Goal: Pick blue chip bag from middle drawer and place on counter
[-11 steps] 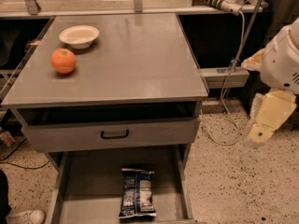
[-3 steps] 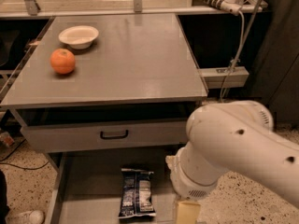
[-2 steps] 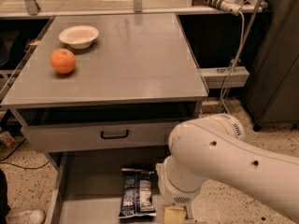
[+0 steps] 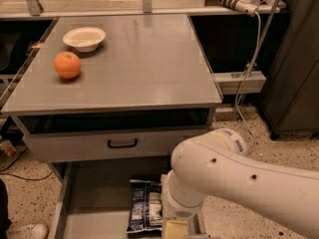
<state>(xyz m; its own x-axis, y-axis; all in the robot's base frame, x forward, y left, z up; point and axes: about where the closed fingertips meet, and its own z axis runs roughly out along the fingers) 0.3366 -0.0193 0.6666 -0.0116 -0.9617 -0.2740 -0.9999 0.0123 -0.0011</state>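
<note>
The blue chip bag (image 4: pixel 143 206) lies flat on the floor of the open middle drawer (image 4: pixel 94 195), near its centre. My white arm reaches in from the right and covers the bag's right edge. My gripper (image 4: pixel 175 230) hangs at the bottom edge of the camera view, just right of the bag and over the drawer, mostly cut off by the frame. The grey counter (image 4: pixel 144 59) spreads above.
An orange (image 4: pixel 67 64) and a white bowl (image 4: pixel 84 38) sit on the counter's left rear. The upper drawer with a black loop handle (image 4: pixel 122 143) is slightly open above the middle drawer. A cable and a power strip (image 4: pixel 239 81) hang at the right.
My arm has swung from the right side of the cabinet down and left over the middle drawer, close beside the bag. The bag, orange and bowl have not moved.
</note>
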